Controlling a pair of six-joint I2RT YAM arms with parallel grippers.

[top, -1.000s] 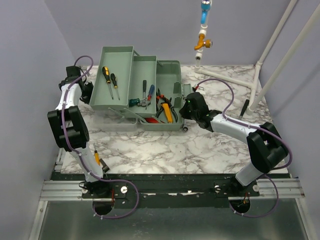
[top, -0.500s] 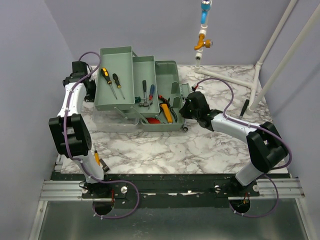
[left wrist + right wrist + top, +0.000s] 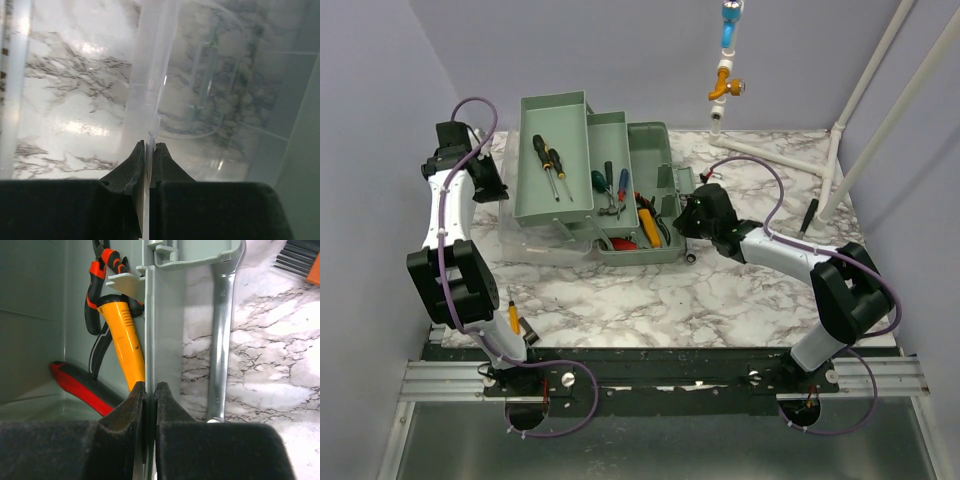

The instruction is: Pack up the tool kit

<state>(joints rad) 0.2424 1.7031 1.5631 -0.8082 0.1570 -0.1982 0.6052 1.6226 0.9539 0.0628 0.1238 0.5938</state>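
Observation:
The green toolbox [image 3: 655,150] stands open at mid-table with its two trays swung out to the left. Two screwdrivers [image 3: 548,158] lie in the upper tray [image 3: 535,195], and more tools [image 3: 610,190] lie in the lower one. Orange-and-black-handled pliers [image 3: 122,335] and a red handle [image 3: 80,385] rest in the box bottom. My right gripper [image 3: 682,215] [image 3: 150,386] is shut on the box's right wall [image 3: 150,330]. My left gripper [image 3: 492,190] [image 3: 149,147] is shut on the thin edge of a clear plastic cover [image 3: 150,75] [image 3: 525,235] beside the trays.
A steel wrench [image 3: 220,335] lies on the marble just outside the box's right wall. A black-handled tool [image 3: 810,215] lies further right. White pipes [image 3: 840,150] stand at the back right, and a pipe with a yellow valve [image 3: 725,80] hangs above the back edge.
My left arm has swung outward and back at the trays' left side, and its jaws have closed on the clear plastic edge. The toolbox has shifted slightly left. The right gripper has kept its hold.

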